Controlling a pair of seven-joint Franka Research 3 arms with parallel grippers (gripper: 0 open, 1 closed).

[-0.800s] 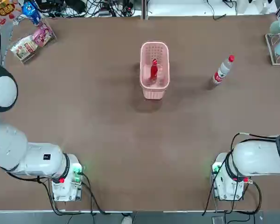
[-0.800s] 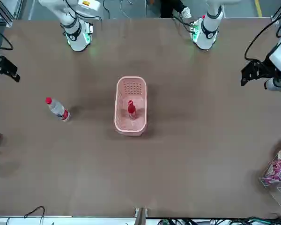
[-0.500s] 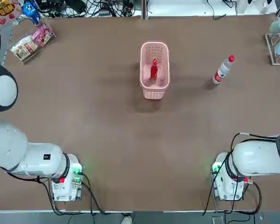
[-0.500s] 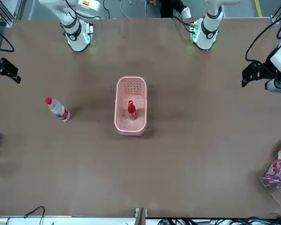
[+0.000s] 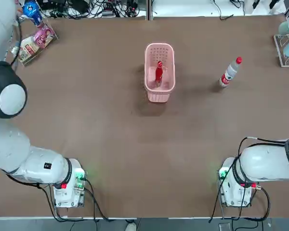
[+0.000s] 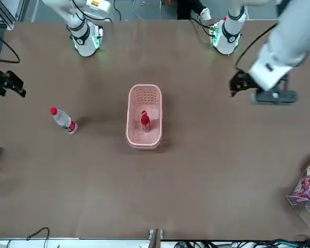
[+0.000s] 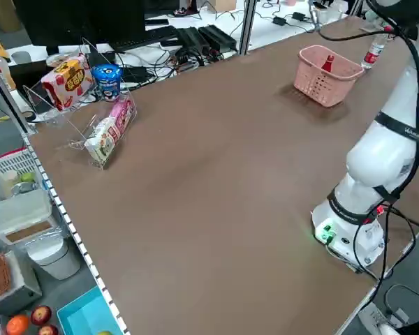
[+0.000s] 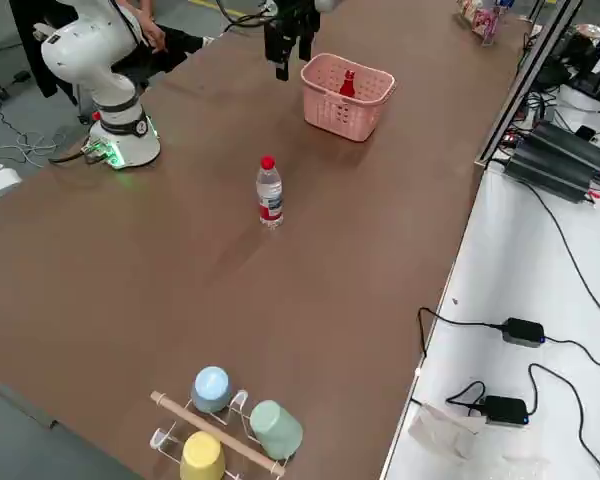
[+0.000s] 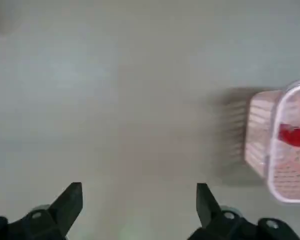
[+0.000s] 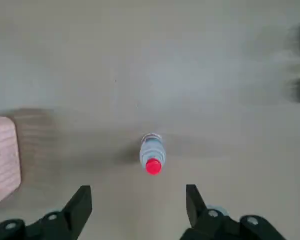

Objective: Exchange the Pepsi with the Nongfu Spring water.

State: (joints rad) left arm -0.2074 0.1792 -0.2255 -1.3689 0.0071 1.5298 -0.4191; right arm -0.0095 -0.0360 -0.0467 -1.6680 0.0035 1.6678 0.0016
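Hovering above the brown worktop (image 5: 111,144), the left gripper (image 6: 258,93) hangs off to the robot's left of the pink perforated plastic basket (image 5: 160,72), well apart from it; its fingers (image 9: 70,200) are spread wide with nothing between them. The right gripper (image 10: 137,210) is raised over the robot's right edge of the worktop, fingers likewise spread and empty, looking down on the clear plastic water bottle with red cap and red-and-white label band (image 10: 151,152).

In the top view, the basket sits at about 12 o'clock from the worktop's middle. Inside it stands the small all-red slim bottle (image 5: 158,72), upright. The water bottle (image 5: 230,72) stands upright on the bare worktop at roughly 3 o'clock from the basket, well apart from it.
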